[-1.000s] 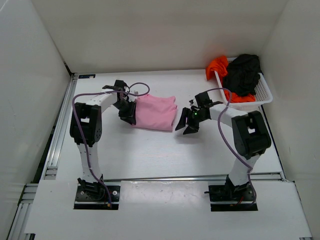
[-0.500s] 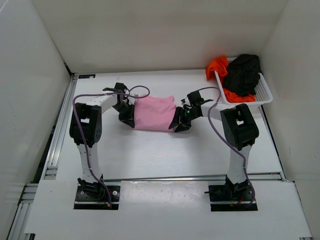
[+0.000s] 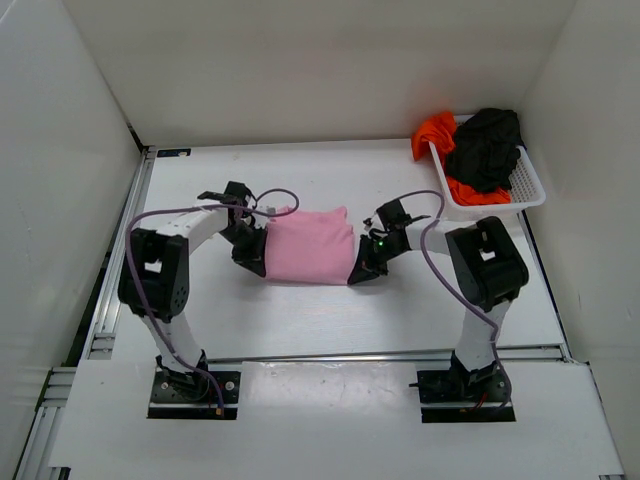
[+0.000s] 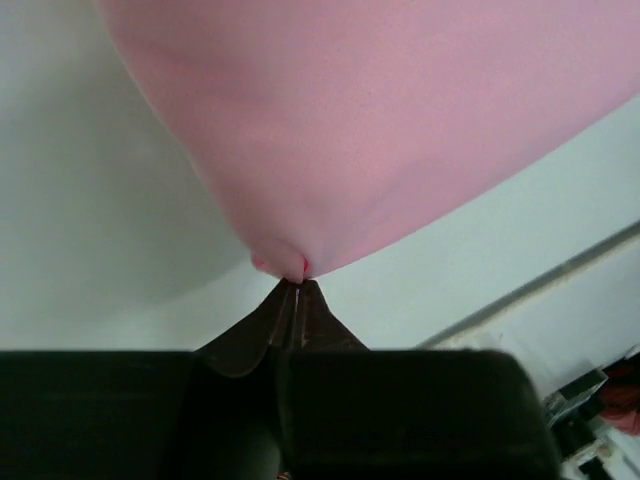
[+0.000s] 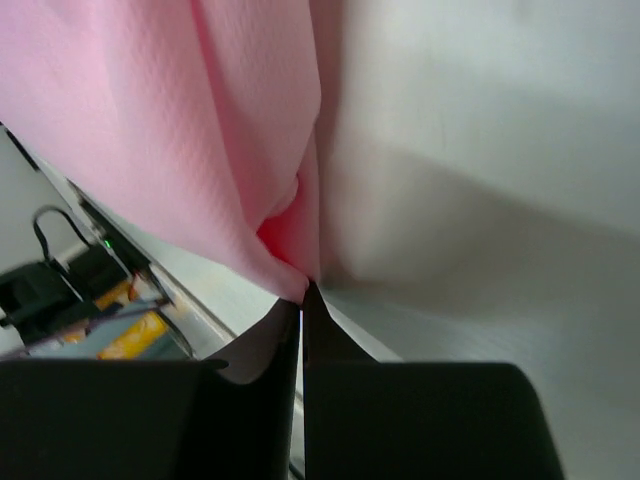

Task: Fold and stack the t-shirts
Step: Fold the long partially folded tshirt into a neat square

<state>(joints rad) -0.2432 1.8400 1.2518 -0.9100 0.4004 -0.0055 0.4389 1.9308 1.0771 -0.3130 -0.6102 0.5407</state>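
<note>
Grip is what decides this step. The light pink, soft short-sleeved t-shirt (image 3: pixel 308 246) lies partly folded in the middle of the white desk (image 3: pixel 300 330) and is pinched at both sides. The left pincer (image 3: pixel 253 260) is closed on a small nub of fabric at the shirt's left edge. The right pincer (image 3: pixel 361 272) is closed on a bunched fold at its right edge. A fold or a lift of the pink shirt is judged to be in hand.

Both edges should be raised together and at one height, so that the cloth is not dragged askew. The left hold is seen to be thin and could be lost if the cloth is drawn taut, so little sideways pull should be applied.

The black t-shirt (image 3: pixel 485 145) and the bright orange-red t-shirt (image 3: pixel 435 130) are heaped in the white plastic mesh basket (image 3: pixel 532 188) at the far right, not yet folded.
</note>
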